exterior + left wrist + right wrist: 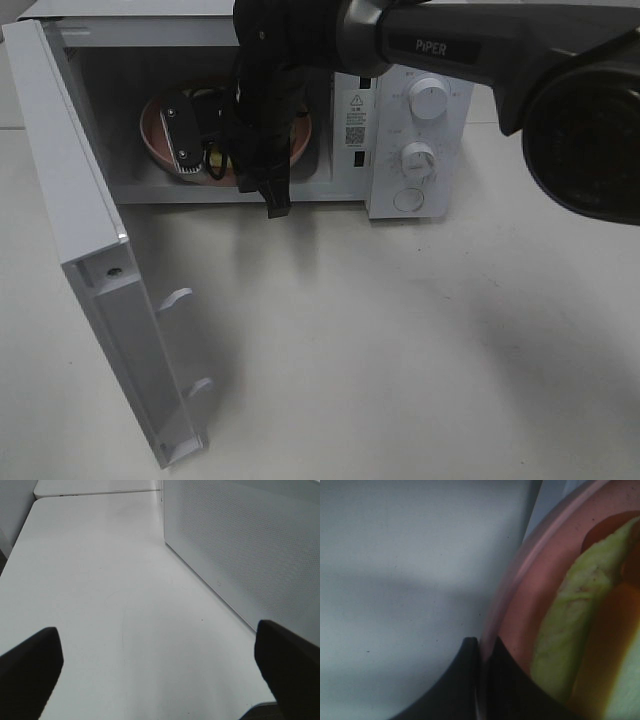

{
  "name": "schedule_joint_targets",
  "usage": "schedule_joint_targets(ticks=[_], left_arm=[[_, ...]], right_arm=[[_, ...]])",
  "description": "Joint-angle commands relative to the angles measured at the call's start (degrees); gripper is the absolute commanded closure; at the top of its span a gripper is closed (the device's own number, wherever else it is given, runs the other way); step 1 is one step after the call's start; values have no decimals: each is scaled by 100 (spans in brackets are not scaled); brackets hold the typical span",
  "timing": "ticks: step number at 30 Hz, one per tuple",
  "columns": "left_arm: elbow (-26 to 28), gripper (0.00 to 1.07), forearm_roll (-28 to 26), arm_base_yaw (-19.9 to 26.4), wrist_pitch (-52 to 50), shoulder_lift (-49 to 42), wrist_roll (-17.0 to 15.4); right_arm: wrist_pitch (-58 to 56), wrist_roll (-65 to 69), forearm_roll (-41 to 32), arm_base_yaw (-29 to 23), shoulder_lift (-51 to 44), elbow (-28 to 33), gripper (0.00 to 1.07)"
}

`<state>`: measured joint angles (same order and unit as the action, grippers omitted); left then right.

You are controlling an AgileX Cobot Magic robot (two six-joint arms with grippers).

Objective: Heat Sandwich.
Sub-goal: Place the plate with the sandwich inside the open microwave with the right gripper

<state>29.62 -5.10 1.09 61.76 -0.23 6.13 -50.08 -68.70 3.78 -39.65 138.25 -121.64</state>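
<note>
Lying on the round pink plate point(520, 580), inside the open microwave point(420, 100): the sandwich point(565, 630). Just beside the right pincer point(482, 647), on the inner side of the plate's edge; cannot tell if touching it. Pinched together on that pink edge, with one dark finger point(462, 680) outside the plate and the other inside. Looks like a long pale green strip, with orange next to it and a lighter bit at the corner of the right wrist view. Very blurry up close, so hard to tell bread from filling. Cut off there too, with only one part showing. From the high camera, almost all hidden behind the black arm point(265, 110) stuck into the microwave; only a tiny yellow bit by the arm, too small to tell. Well apart from the left pincer point(160, 670), hanging with fingers spread wide over the white table point(100, 580), near a dotted white panel point(240, 545). With the door point(70, 220) swung wide to the left.
</note>
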Motion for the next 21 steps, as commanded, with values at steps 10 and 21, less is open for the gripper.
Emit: schedule_joint_targets(ticks=[10,21], left_arm=[[6,7,6,17,-57,-115,0],[6,7,6,17,-57,-115,0]], right_arm=[[315,40,34,92,286,-602,107],[493,40,166,160,367,-625,107]])
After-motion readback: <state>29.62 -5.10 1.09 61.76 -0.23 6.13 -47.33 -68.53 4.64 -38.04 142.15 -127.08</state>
